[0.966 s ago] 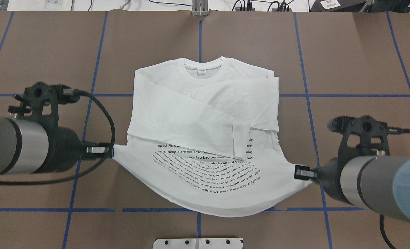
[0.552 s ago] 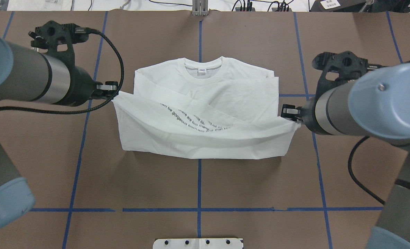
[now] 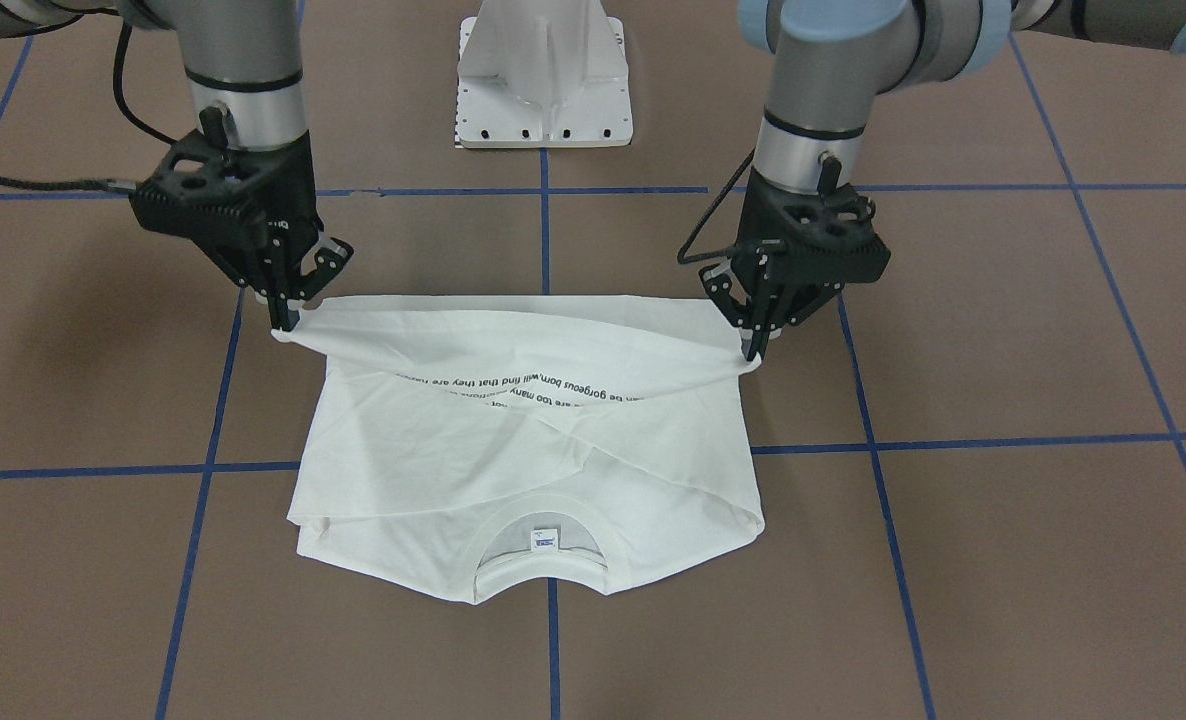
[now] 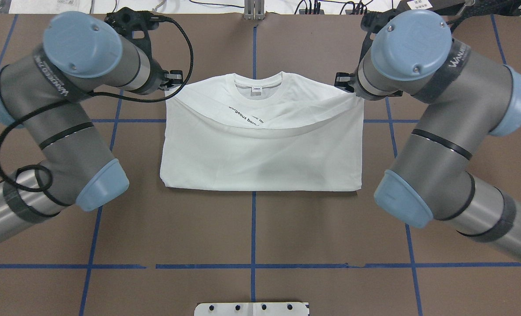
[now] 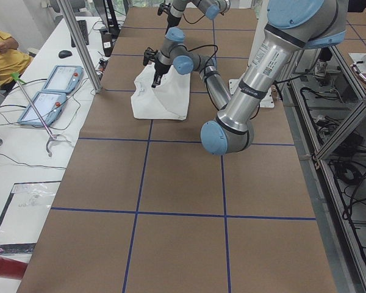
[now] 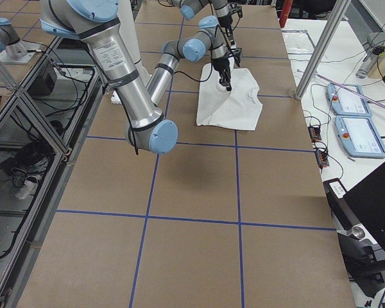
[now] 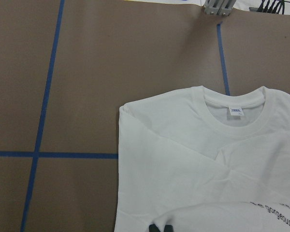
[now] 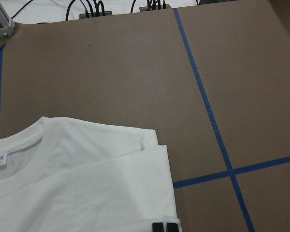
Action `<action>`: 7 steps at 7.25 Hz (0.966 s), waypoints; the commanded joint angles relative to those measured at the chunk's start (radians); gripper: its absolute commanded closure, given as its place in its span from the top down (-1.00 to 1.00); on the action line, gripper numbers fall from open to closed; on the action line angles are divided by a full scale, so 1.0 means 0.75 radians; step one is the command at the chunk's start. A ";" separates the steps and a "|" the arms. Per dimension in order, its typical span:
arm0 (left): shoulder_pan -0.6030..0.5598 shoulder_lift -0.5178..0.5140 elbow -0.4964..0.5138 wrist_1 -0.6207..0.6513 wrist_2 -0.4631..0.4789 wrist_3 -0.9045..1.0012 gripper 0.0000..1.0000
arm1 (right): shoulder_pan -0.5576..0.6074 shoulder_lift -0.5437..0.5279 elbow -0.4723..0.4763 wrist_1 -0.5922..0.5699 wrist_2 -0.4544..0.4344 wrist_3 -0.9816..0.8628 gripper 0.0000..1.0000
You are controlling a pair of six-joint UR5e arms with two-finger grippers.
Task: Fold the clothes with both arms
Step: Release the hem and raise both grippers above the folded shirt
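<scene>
Mid-fold on the white T-shirt (image 4: 260,149): lying in the middle of the table (image 4: 111,228), neck (image 4: 258,83) at the far side, crease at the near side, hem doubled over toward the collar.

Pinched hard on the left hem corner with the fingers of the left gripper (image 3: 751,350); pinched likewise on the right hem corner with the fingers of the right gripper (image 3: 281,322); no gap visible in either pair; both corners held high above the shirt, still short of the shoulders, hem sagging between them and showing a strip of black printed text (image 4: 243,115); hard to tell from the wrist views how many layers of cloth sit in each grip.

Likely troubles from here, as a judgement:
- releasing from this height; corners flopping down crooked, hem landing curved because of the sag;
- lowering 1 side ahead of the other; skewed top layer, side seams out of line;
- pulling past the shoulders; dragging the whole shirt across the table and shifting the tucked sleeves;
- pressing too low before opening; catching the layer beneath and lifting it on retreat.

Room to move: bare brown table beyond the collar up to the far edge and its cables (image 8: 94,8); open table left and right, though crowded above by both bent elbows; near side open as far as the pedestal base (image 4: 251,308); blue tape lines (image 4: 253,228) flat, no hindrance.
</scene>
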 commanded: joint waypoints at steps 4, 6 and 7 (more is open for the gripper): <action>0.003 -0.101 0.480 -0.360 0.051 0.092 -1.00 | 0.036 0.065 -0.468 0.296 -0.002 -0.170 -1.00; 0.001 -0.077 0.467 -0.366 0.041 0.122 0.82 | 0.036 0.067 -0.474 0.298 0.001 -0.171 0.80; -0.005 -0.012 0.354 -0.448 0.010 0.238 1.00 | 0.042 0.077 -0.458 0.300 0.027 -0.199 1.00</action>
